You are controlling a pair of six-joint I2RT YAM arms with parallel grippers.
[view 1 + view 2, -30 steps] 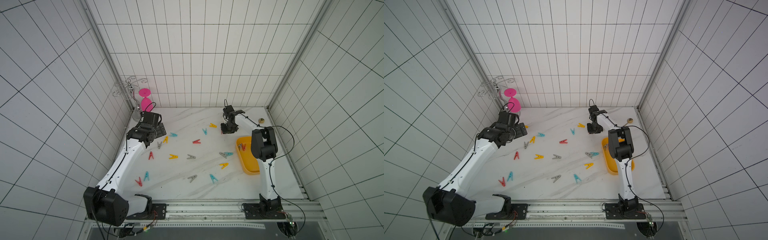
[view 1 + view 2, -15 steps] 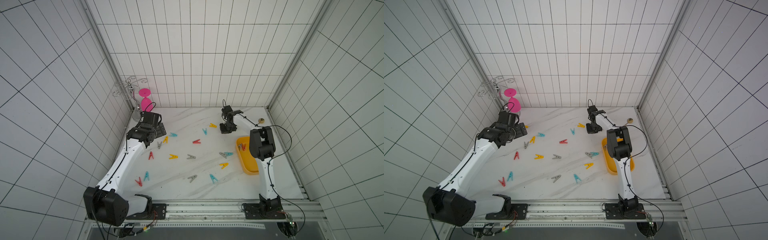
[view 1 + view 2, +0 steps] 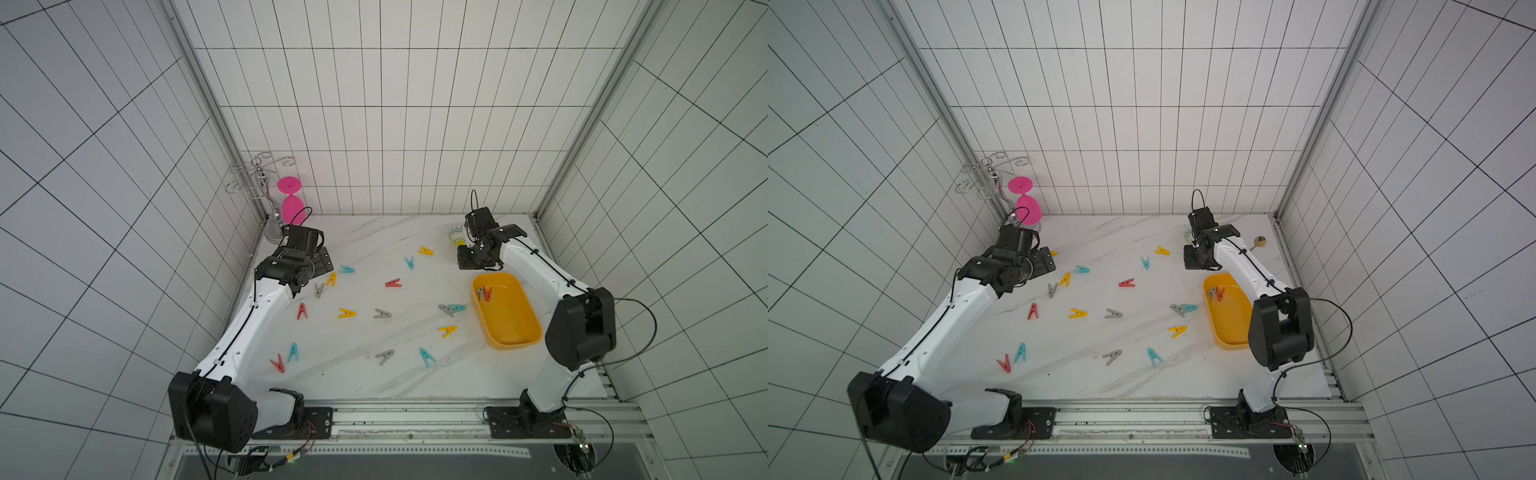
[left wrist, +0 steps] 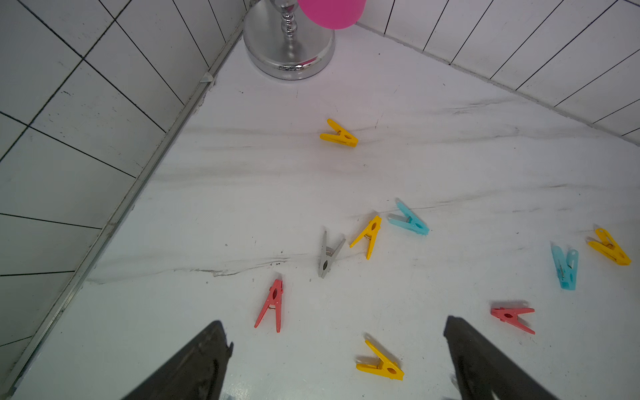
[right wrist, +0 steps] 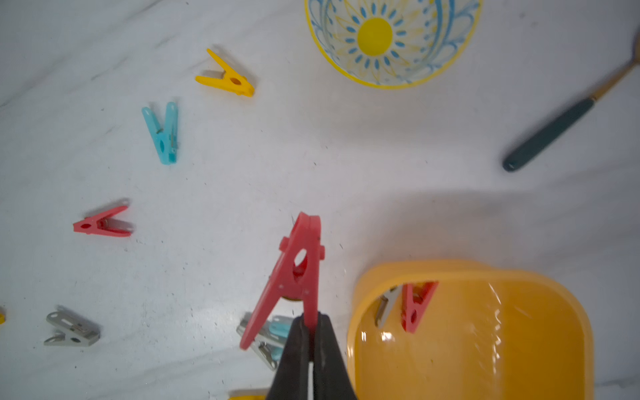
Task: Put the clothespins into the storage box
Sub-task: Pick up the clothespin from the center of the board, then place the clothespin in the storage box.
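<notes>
**Two in the box, one in the air, a table full to go**

Both top views first. The box (image 3: 513, 332) sits on the right side of the table (image 3: 374, 386), and it's barely started. Only two clips (image 3: 483, 293), one grey and one red, lie in its far corner. Around sixteen more are scattered over the marble, from the left arm's side across to a grey and teal pair just beside the box. The right gripper (image 3: 476, 262) hangs near the box's far end, close to the bowl (image 3: 456, 235). The left gripper (image 3: 1044, 262) is over in the far left corner by the stand (image 3: 994, 174). From up here it's too small to tell what either one holds.

Over to the left wrist view. The fingers (image 4: 207, 356) are spread wide with nothing between them, above the marble. A yellow clip (image 4: 380, 360) lies under the gap and a red one (image 4: 272, 306) is off to one side. Nine are in sight here, all flat on the table.

Now the right wrist view, and here's the action. The fingers (image 5: 298, 343) are pinched tight on one leg of the held clip (image 5: 294, 277), a red one, up off the table. It hangs just beside the box rim (image 5: 450, 268), not over the box yet. The grey and red pair (image 5: 415, 304) shows inside against the near wall.

My read is that this is early, about a tenth done. This carry needs a short move over the rim and a release. The left side hasn't picked anything yet.
</notes>
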